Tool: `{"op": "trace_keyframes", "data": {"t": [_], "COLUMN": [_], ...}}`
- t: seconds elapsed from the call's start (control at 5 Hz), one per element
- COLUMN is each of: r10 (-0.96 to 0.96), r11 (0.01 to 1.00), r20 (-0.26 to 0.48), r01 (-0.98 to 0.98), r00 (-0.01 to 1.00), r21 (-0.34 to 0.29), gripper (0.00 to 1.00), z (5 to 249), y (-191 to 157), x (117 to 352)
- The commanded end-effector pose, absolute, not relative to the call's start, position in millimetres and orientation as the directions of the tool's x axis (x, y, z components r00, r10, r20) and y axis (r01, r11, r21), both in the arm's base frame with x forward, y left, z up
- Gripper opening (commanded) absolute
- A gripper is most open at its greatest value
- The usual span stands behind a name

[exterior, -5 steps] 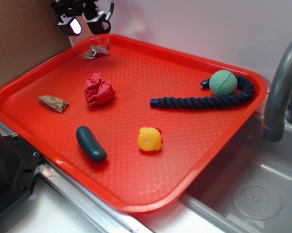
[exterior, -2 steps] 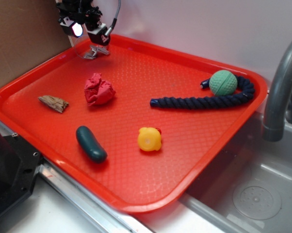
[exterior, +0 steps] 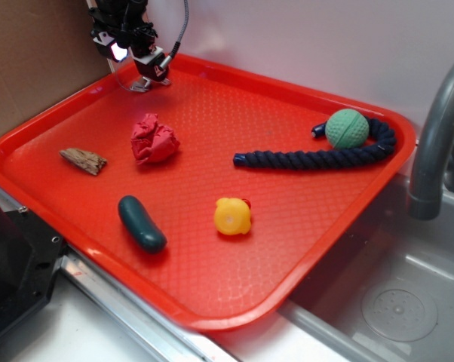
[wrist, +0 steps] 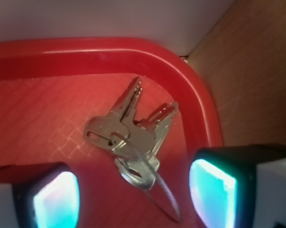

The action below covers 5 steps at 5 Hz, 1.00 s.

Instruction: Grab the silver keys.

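So the gripper (exterior: 142,69) hangs at the upper left of the exterior frame, low over the far corner of the tray (exterior: 212,317), jaws apart. In the wrist view the keys (wrist: 129,137) lie flat on the tray floor at frame center, right between the two glowing pads (wrist: 55,199), slightly nearer the top of the frame than the pads. The blades fan toward the upper right, the heads and wire ring trail toward the bottom. The tray rim curves close by on the right. Nothing gripped yet. Judgement: straight drop and close should catch the heads; rim leaves little room on the right.
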<state>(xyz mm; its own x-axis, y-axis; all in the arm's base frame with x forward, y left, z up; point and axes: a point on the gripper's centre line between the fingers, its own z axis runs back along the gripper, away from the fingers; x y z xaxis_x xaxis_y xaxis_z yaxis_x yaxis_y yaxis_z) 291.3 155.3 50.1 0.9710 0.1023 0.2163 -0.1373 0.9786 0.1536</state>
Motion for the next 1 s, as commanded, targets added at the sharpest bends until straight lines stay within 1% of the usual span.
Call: {"op": "trace_keyframes", "data": {"t": [0.0,0.2,0.8], "r10": [0.043,0.044,0.005], "r11": [0.979,0.979,0.983], "r20": [0.247,0.242,0.230], "r01": [-0.090,-0.090,-0.047], "r00": [0.968,0.969,0.973], "r21": [0.183,0.184,0.178], "gripper": [1.00,0.00,0.00], "z": [53.2,50.4,44.1], "y": [152.9,148.7,143.7], "x": [300.5,302.2,298.7]}}
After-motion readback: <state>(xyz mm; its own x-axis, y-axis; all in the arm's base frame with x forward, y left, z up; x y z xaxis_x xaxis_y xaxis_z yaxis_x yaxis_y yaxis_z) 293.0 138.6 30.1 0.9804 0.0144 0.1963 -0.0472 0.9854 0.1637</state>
